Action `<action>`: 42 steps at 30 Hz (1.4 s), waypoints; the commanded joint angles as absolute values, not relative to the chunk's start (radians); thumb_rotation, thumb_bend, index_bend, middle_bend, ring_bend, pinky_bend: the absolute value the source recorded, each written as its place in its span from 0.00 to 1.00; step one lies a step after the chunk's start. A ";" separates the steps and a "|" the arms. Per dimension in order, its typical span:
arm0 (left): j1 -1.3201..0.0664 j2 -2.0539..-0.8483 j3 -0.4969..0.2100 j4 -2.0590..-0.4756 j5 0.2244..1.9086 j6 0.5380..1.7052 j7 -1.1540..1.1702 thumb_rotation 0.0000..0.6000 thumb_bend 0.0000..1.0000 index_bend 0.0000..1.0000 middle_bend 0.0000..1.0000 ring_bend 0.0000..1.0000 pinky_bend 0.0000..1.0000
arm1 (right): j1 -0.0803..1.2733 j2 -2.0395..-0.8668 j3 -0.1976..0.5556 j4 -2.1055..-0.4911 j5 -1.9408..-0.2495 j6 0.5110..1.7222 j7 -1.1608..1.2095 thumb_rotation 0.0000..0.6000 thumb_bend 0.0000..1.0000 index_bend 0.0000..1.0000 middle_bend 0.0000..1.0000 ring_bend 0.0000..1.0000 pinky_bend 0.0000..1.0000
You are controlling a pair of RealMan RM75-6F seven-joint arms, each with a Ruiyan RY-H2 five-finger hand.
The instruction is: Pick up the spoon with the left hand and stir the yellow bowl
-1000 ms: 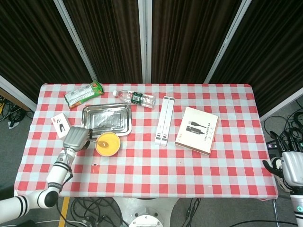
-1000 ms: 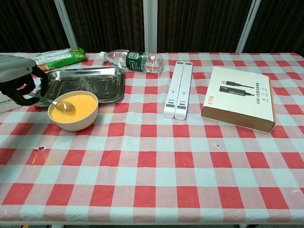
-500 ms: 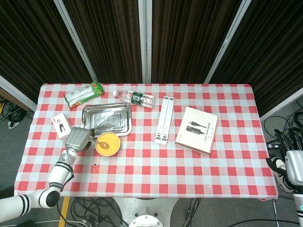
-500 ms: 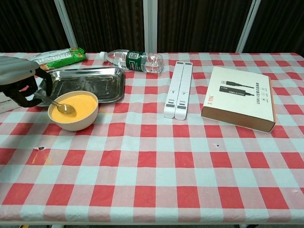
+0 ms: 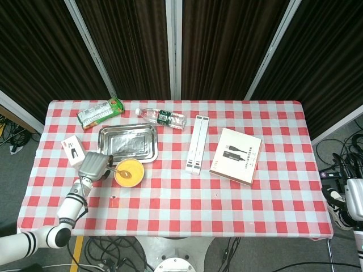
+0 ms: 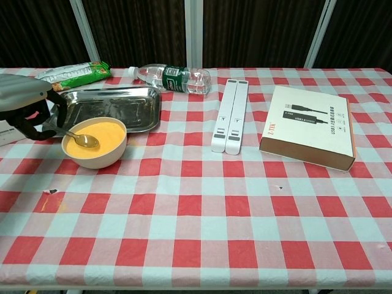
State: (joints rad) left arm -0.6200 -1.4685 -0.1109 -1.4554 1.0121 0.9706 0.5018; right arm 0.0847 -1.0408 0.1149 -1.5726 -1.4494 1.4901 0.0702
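— So where does the left hand [image 6: 27, 107] sit?
— At the left edge of the chest view, fingers curled round the handle of the spoon [image 6: 78, 137]. The spoon's bowl lies in the yellow bowl [image 6: 95, 142], on the orange contents, toward the bowl's left side.
— And that bowl?
— Lower left of the checked table [image 6: 202, 208], just in front of the steel tray [image 6: 110, 106]. A water bottle [image 6: 171, 78] lies on its side behind the tray, with a snack packet [image 6: 72, 73] further left.
— What about the right hand [image 5: 355, 199]?
— Only the head view catches it, at the far right edge beyond the table corner. It is released, not clenched.
— Anything mid-table?
— A white folded stand [image 6: 229, 115], and right of it a flat white box [image 6: 309, 125].
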 commanded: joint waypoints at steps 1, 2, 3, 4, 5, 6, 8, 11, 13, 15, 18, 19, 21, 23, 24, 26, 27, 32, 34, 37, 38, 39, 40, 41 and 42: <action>-0.620 -1.472 -0.107 -1.453 1.015 0.973 0.499 1.00 0.39 0.57 0.95 0.91 0.88 | 0.084 -1.042 0.114 -1.571 -1.449 1.489 0.072 1.00 0.15 0.09 0.22 0.03 0.13; -0.620 -1.473 -0.106 -1.452 1.015 0.974 0.498 1.00 0.39 0.57 0.95 0.91 0.88 | 0.084 -1.043 0.113 -1.570 -1.449 1.488 0.073 1.00 0.15 0.09 0.22 0.03 0.13; -0.621 -1.474 -0.105 -1.451 1.015 0.974 0.497 1.00 0.38 0.57 0.95 0.91 0.88 | 0.084 -1.044 0.113 -1.569 -1.449 1.488 0.074 1.00 0.15 0.09 0.22 0.03 0.13; -0.621 -1.475 -0.105 -1.451 1.014 0.974 0.495 1.00 0.38 0.58 0.95 0.91 0.88 | 0.084 -1.044 0.113 -1.569 -1.450 1.487 0.074 1.00 0.15 0.09 0.21 0.03 0.13; -0.620 -1.476 -0.106 -1.452 1.013 0.976 0.491 1.00 0.37 0.58 0.95 0.91 0.88 | 0.084 -1.044 0.112 -1.569 -1.450 1.487 0.074 1.00 0.15 0.09 0.21 0.03 0.13; -0.620 -1.476 -0.106 -1.453 1.013 0.977 0.489 1.00 0.37 0.58 0.95 0.91 0.88 | 0.084 -1.045 0.112 -1.568 -1.449 1.487 0.074 1.00 0.15 0.09 0.21 0.03 0.13; -0.621 -1.475 -0.105 -1.453 1.013 0.977 0.489 1.00 0.36 0.58 0.95 0.91 0.88 | 0.083 -1.045 0.112 -1.568 -1.449 1.487 0.075 1.00 0.15 0.09 0.21 0.03 0.13; -0.624 -1.471 -0.104 -1.459 1.008 0.975 0.492 1.00 0.36 0.58 0.95 0.91 0.88 | 0.082 -1.046 0.112 -1.566 -1.448 1.486 0.075 1.00 0.15 0.09 0.21 0.03 0.13; -0.626 -1.467 -0.104 -1.466 1.006 0.975 0.494 1.00 0.37 0.58 0.95 0.91 0.88 | 0.082 -1.047 0.111 -1.565 -1.447 1.485 0.076 1.00 0.15 0.09 0.21 0.03 0.13; -0.628 -1.463 -0.103 -1.475 1.006 0.975 0.496 1.00 0.37 0.58 0.95 0.91 0.88 | 0.082 -1.047 0.111 -1.565 -1.447 1.484 0.076 1.00 0.15 0.09 0.21 0.03 0.13; -0.632 -1.460 -0.103 -1.480 1.001 0.972 0.498 1.00 0.38 0.58 0.95 0.91 0.88 | 0.081 -1.047 0.112 -1.566 -1.447 1.485 0.076 1.00 0.15 0.09 0.22 0.03 0.13; -0.633 -1.460 -0.102 -1.480 0.998 0.970 0.500 1.00 0.39 0.58 0.95 0.91 0.88 | 0.081 -1.047 0.112 -1.566 -1.446 1.485 0.076 1.00 0.15 0.09 0.22 0.03 0.13; -0.635 -1.460 -0.100 -1.479 0.991 0.964 0.501 1.00 0.41 0.58 0.95 0.91 0.88 | 0.079 -1.047 0.111 -1.564 -1.446 1.486 0.079 1.00 0.15 0.09 0.22 0.03 0.13; -0.637 -1.460 -0.098 -1.477 0.986 0.961 0.502 1.00 0.42 0.58 0.95 0.91 0.88 | 0.078 -1.047 0.111 -1.562 -1.446 1.487 0.081 1.00 0.15 0.09 0.22 0.03 0.13; -0.637 -1.462 -0.097 -1.475 0.985 0.961 0.503 1.00 0.43 0.58 0.95 0.91 0.88 | 0.077 -1.047 0.110 -1.561 -1.446 1.488 0.083 1.00 0.15 0.09 0.22 0.03 0.13; -0.638 -1.463 -0.096 -1.474 0.983 0.962 0.503 1.00 0.43 0.58 0.95 0.91 0.88 | 0.076 -1.048 0.110 -1.559 -1.446 1.488 0.084 1.00 0.15 0.09 0.22 0.03 0.13; -0.639 -1.463 -0.095 -1.475 0.981 0.962 0.503 1.00 0.43 0.58 0.95 0.91 0.88 | 0.076 -1.049 0.110 -1.558 -1.446 1.487 0.085 1.00 0.15 0.09 0.21 0.03 0.13; -0.640 -1.463 -0.093 -1.476 0.981 0.967 0.503 1.00 0.43 0.59 0.95 0.91 0.88 | 0.078 -1.052 0.110 -1.557 -1.447 1.484 0.085 1.00 0.15 0.09 0.22 0.03 0.13; -0.640 -1.466 -0.092 -1.473 0.984 0.973 0.503 1.00 0.43 0.60 0.95 0.91 0.88 | 0.078 -1.052 0.110 -1.556 -1.446 1.484 0.086 1.00 0.15 0.09 0.22 0.03 0.13; -0.639 -1.468 -0.092 -1.473 0.992 0.988 0.507 1.00 0.43 0.62 0.95 0.91 0.88 | 0.078 -1.054 0.112 -1.553 -1.446 1.486 0.088 1.00 0.15 0.09 0.21 0.03 0.13; -0.638 -1.469 -0.092 -1.474 0.995 0.994 0.510 1.00 0.43 0.63 0.95 0.91 0.88 | 0.078 -1.055 0.112 -1.553 -1.446 1.487 0.088 1.00 0.15 0.09 0.21 0.03 0.13; -0.638 -1.469 -0.091 -1.477 1.000 1.003 0.517 1.00 0.43 0.63 0.95 0.91 0.88 | 0.078 -1.054 0.112 -1.553 -1.446 1.486 0.089 1.00 0.15 0.09 0.22 0.03 0.13; -0.637 -1.469 -0.091 -1.480 1.005 1.013 0.522 1.00 0.43 0.64 0.95 0.91 0.88 | 0.078 -1.054 0.112 -1.553 -1.446 1.486 0.088 1.00 0.15 0.09 0.22 0.03 0.13; -0.636 -1.472 -0.090 -1.480 1.013 1.027 0.531 1.00 0.43 0.64 0.95 0.92 0.88 | 0.078 -1.054 0.113 -1.554 -1.447 1.486 0.088 1.00 0.15 0.09 0.22 0.03 0.13; -0.634 -1.478 -0.089 -1.477 1.024 1.051 0.548 1.00 0.43 0.64 0.95 0.92 0.88 | 0.079 -1.054 0.113 -1.554 -1.448 1.487 0.088 1.00 0.15 0.09 0.22 0.03 0.13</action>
